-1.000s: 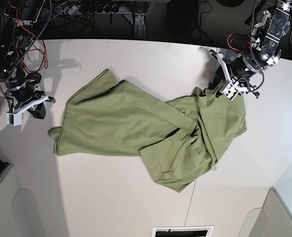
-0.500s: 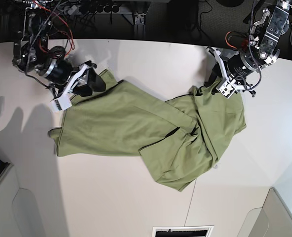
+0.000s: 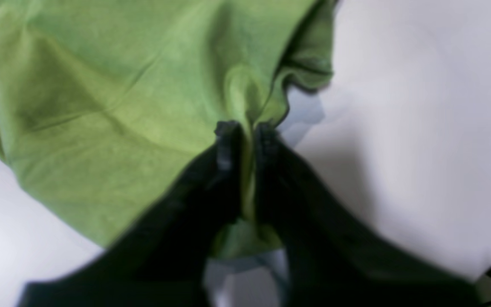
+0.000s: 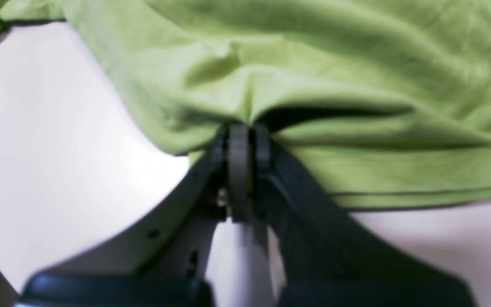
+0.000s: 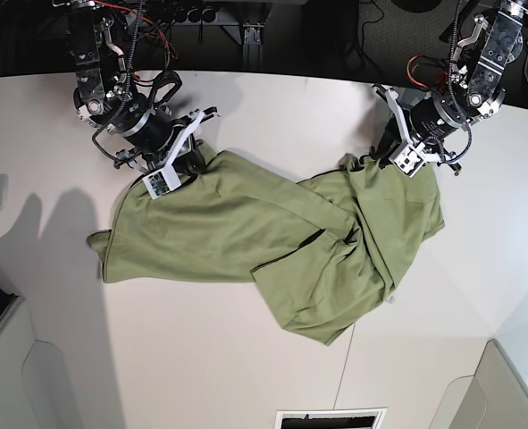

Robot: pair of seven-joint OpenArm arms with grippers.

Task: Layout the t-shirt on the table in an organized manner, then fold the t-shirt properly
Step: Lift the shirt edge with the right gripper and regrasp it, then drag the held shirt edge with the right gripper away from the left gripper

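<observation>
I am looking at the t-shirt [image 5: 272, 232] lying crumpled on the table [image 5: 246, 366], spreading out in a rumpled heap between my two pincers. My left gripper [image 3: 245, 128] is pinching a ridge of the green cloth tight between its black fingers [image 3: 228, 145], with the cloth bunching up just ahead of it and bare table off to its side. My right gripper [image 4: 245, 132] is squeezing together on a fold at the shirt's edge, with the cloth humping up right above it.

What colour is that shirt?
The t-shirt is plain olive green; the base view shows it best.
</observation>
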